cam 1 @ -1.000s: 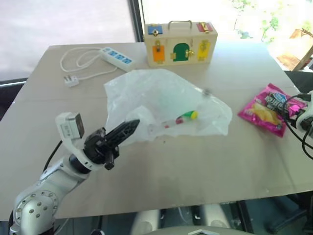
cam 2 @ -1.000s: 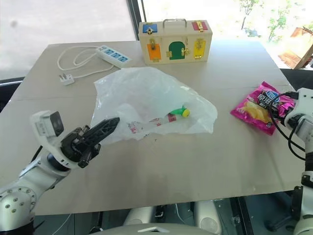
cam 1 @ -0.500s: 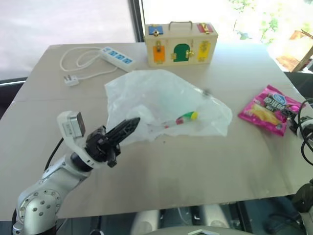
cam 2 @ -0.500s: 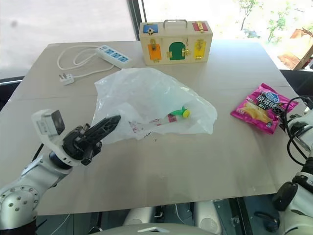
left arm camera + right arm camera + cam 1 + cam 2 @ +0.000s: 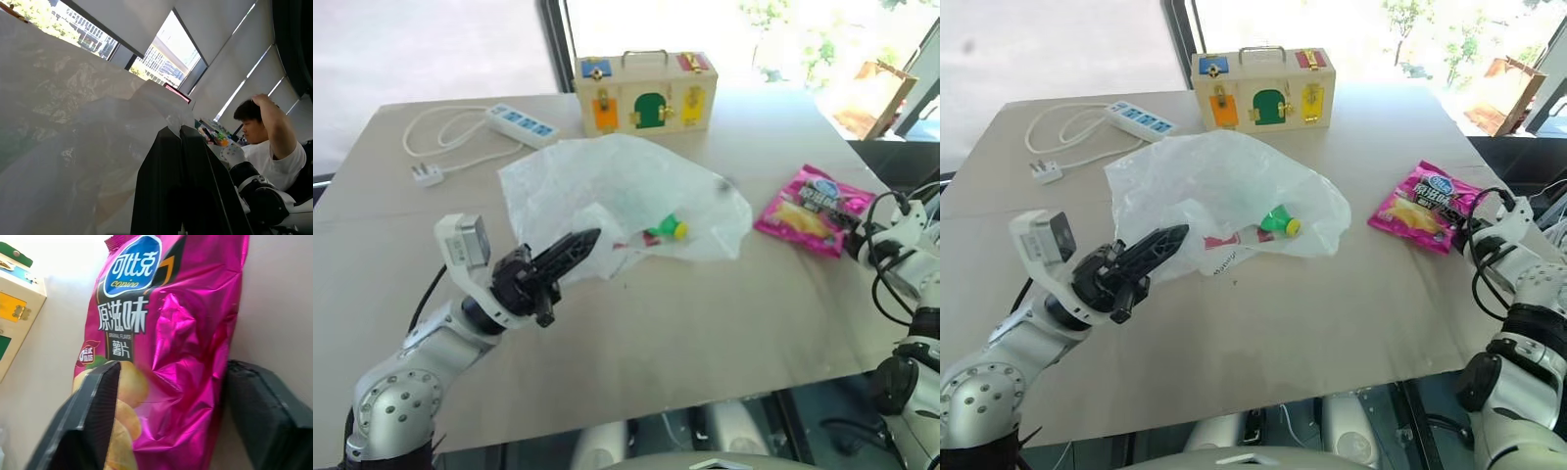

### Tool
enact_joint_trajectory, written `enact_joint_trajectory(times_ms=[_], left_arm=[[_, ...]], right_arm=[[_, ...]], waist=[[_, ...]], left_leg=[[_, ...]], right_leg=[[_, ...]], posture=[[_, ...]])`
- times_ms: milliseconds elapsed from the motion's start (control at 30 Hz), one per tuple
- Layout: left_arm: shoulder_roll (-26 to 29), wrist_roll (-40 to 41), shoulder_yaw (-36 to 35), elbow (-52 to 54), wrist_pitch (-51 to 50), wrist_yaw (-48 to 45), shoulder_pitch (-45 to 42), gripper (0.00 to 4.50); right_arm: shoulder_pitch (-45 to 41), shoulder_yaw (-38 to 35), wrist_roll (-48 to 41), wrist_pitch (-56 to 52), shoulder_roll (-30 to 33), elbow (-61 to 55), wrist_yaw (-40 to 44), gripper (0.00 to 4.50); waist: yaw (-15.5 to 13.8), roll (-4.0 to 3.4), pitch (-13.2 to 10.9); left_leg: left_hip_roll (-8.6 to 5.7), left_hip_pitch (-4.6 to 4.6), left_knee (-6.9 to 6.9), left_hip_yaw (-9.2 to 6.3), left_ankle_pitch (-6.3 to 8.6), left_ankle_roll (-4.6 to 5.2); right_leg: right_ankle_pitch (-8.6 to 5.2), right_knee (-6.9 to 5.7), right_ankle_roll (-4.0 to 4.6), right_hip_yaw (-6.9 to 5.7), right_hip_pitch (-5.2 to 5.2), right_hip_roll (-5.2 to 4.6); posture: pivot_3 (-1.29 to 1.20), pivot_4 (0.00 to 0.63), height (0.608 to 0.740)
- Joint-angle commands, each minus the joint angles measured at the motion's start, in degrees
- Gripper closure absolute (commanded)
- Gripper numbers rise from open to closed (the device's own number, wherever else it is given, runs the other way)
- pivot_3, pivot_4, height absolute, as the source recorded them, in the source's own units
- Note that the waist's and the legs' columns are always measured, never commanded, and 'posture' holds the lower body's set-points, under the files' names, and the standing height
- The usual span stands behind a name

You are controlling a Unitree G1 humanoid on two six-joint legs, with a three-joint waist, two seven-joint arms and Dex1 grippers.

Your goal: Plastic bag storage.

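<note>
left fingers (image 5: 570,249): pinched shut on plastic bag (image 5: 617,191) edge, apparently | right fingers (image 5: 161,421): apart, straddling chip packet (image 5: 171,333)

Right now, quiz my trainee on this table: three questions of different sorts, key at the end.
1. True or false: the left gripper is shut, its tips at the edge of the plastic bag.
2. Which thing lies between the right gripper's two fingers? A power strip; B chip packet; C wooden box.
3. Fill in: the power strip lies beside the ______, at the table's far edge.

Key: 1 true; 2 B, the chip packet; 3 wooden box.
</note>
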State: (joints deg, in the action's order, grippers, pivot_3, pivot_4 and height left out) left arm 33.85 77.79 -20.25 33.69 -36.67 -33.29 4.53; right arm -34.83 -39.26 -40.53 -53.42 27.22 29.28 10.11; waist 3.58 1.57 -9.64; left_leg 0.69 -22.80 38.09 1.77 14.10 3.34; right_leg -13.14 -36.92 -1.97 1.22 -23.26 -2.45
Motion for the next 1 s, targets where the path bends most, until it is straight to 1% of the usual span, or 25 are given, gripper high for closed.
enact_joint_trajectory(times_ms=[33, 67, 100, 167, 200, 300, 400, 500, 567, 633, 700, 800, 1000], left_arm=[[-0.7, -0.2, -0.5, 1.0, 1.3, 0.3, -0.2, 4.50], [-0.8, -0.3, -0.5, 1.0, 1.3, 0.4, -0.1, 4.50], [-0.8, -0.3, -0.5, 1.0, 1.3, 0.4, -0.1, 4.50], [-1.0, -0.7, -0.1, 0.9, 1.4, 0.4, -0.1, 4.50], [-1.1, -0.9, 0.0, 0.7, 1.4, 0.3, -0.1, 4.50], [-1.5, -1.5, 0.4, 0.2, 1.5, 0.2, -0.7, 4.50], [-2.0, -2.3, 0.8, -0.6, 1.7, 0.1, -1.5, 4.50], [-2.4, -2.7, 0.7, -1.4, 1.9, 0.1, -2.6, 4.50], [-2.5, -2.3, 0.4, -2.2, 1.9, 0.3, -3.6, 4.50], [-2.6, -2.2, 0.1, -3.1, 2.0, 0.6, -4.7, 4.50], [-3.3, -2.1, -0.5, -4.4, 2.6, 1.9, -6.7, 4.50], [-4.2, -2.4, -1.3, -6.9, 3.4, 3.5, -10.1, 4.50], [-5.0, -4.7, -1.3, -10.7, 4.4, 4.4, -14.0, 4.50]], right_arm=[[-0.4, 2.7, 0.6, -0.7, -1.3, 3.7, 2.0, 2.48], [-0.6, 2.7, 0.8, -0.3, -1.1, 4.0, 2.2, 2.94], [-0.8, 2.7, 1.0, 0.2, -0.9, 4.2, 2.3, 3.50], [-1.3, 2.5, 0.8, 0.7, -0.4, 4.1, 2.8, 4.40], [-1.5, 2.3, 0.6, 1.0, -0.3, 3.9, 3.0, 4.47], [-2.0, 1.6, -0.7, 4.9, -0.6, 1.4, 6.1, 4.47], [-4.0, -3.0, -6.4, 9.3, -1.8, -2.4, 9.5, 4.47], [-5.6, -5.8, -12.0, 11.2, -2.7, -7.6, 12.3, 4.47], [-5.8, -4.2, -14.8, 12.4, -3.6, -15.2, 15.7, 4.47], [-6.6, -0.7, -15.6, 14.2, -5.1, -23.7, 16.5, 4.47], [-7.5, 1.5, -17.3, 17.2, -7.6, -30.7, 17.6, 4.47], [-7.4, 4.5, -21.8, 17.2, -9.9, -38.0, 18.7, 4.47], [-2.2, 9.9, -32.9, 11.0, -7.1, -47.1, 23.2, 4.47]], waist=[[0.1, 0.00, 0.0], [0.2, 0.00, 0.0], [0.2, 0.00, 0.0], [0.2, 0.03, 0.0], [0.1, 0.06, 0.0], [-0.1, 0.03, 0.0], [-0.3, -0.11, -0.1], [-1.2, -0.66, -0.4], [-1.5, -0.68, -0.4], [-1.7, -0.70, -0.4], [-1.7, -0.70, -0.4], [-1.7, -0.69, -0.4], [-2.9, -0.67, -0.4]], left_leg=[[0.02, 0.02, 0.00, 0.04, 0.00, 0.00], [0.03, 0.02, 0.00, 0.07, 0.00, 0.00], [0.04, 0.02, -0.01, 0.08, 0.00, 0.00], [0.04, 0.02, -0.02, 0.12, 0.00, -0.01], [0.04, 0.02, -0.02, 0.13, 0.00, -0.01], [0.00, -0.03, -0.02, 0.14, 0.01, -0.01], [-0.02, -0.11, -0.03, 0.20, 0.01, -0.01], [-0.08, -0.33, -0.04, 0.25, 0.01, -0.01], [-0.09, -0.52, -0.04, 0.24, 0.01, -0.01], [-0.09, -0.95, -0.03, 0.07, 0.01, -0.01], [-0.08, -1.04, -0.03, 0.06, 0.01, -0.01], [-0.08, -1.05, -0.04, 0.05, 0.01, -0.01], [-0.16, -1.06, -0.02, 0.03, 0.01, -0.01]], right_leg=[[0.01, 0.00, 0.00, 0.04, 0.00, 0.00], [0.01, 0.00, 0.00, 0.07, -0.01, 0.00], [0.02, 0.00, 0.00, 0.09, -0.01, 0.00], [0.02, 0.00, 0.00, 0.15, -0.03, -0.01], [0.02, 0.01, 0.00, 0.17, -0.03, -0.01], [0.04, 0.04, -0.03, 0.20, -0.04, -0.10], [0.06, 0.08, -0.07, 0.20, -0.09, -0.12], [0.22, 0.07, -0.34, 0.21, -0.34, 0.06], [0.22, 0.07, -0.35, 0.20, -0.50, 0.08], [0.23, 0.08, -0.37, 0.10, -0.87, 0.12], [0.24, 0.06, -0.39, 0.07, -0.97, 0.11], [0.24, 0.06, -0.39, 0.04, -0.98, 0.09], [0.25, 0.09, -0.38, -0.13, -0.96, -0.31]], posture=[[0.00, 0.150, 0.740], [0.00, 0.150, 0.740], [0.00, 0.150, 0.740], [0.00, 0.150, 0.740], [0.00, 0.150, 0.740], [0.00, 0.150, 0.740], [0.00, 0.150, 0.740], [0.00, 0.150, 0.740], [0.00, 0.150, 0.740], [0.00, 0.150, 0.740], [0.00, 0.150, 0.740], [0.00, 0.150, 0.740], [0.00, 0.150, 0.740]])
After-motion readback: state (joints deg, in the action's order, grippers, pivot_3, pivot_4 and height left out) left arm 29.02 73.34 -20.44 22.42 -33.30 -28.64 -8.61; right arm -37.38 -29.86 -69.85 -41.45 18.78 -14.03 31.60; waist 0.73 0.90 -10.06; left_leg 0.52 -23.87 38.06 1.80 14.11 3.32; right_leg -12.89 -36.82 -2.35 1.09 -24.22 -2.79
